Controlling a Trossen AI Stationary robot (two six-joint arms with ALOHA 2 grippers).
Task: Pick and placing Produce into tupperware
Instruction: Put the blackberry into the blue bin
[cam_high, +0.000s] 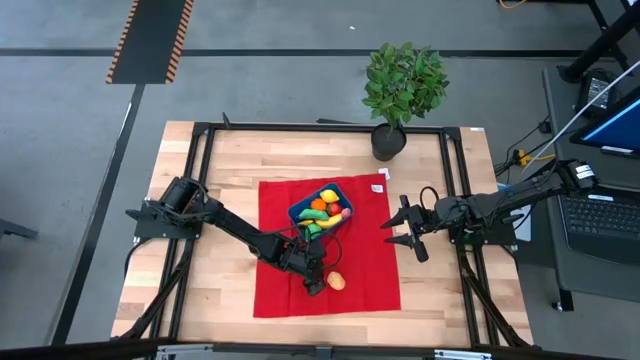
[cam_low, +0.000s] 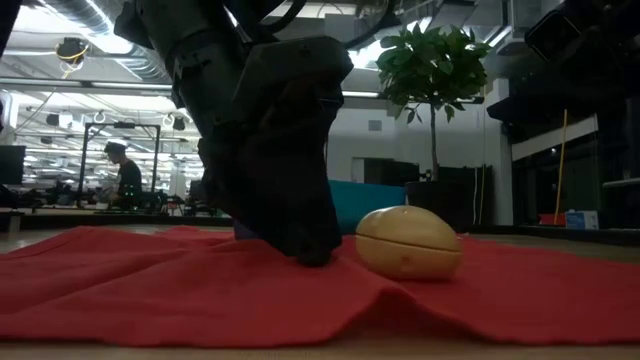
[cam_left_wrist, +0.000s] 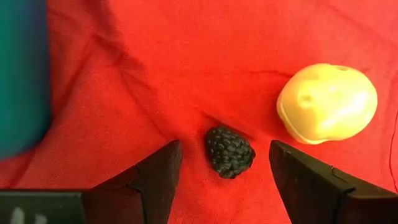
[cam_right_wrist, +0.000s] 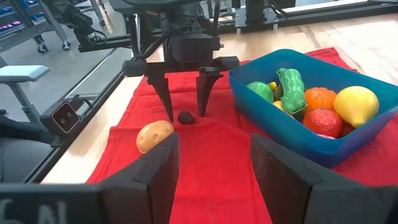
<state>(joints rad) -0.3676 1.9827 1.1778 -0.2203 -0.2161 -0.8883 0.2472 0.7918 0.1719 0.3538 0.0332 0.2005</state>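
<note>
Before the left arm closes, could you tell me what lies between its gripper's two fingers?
A small dark bumpy berry lies on the red cloth between the open left gripper fingers, untouched; the left wrist view shows it.

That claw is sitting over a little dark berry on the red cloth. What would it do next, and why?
Probably close. The left gripper is open, one finger on each side of the dark berry, which lies loose on the red cloth. Squeezing would grip it for carrying to the blue container.
</note>
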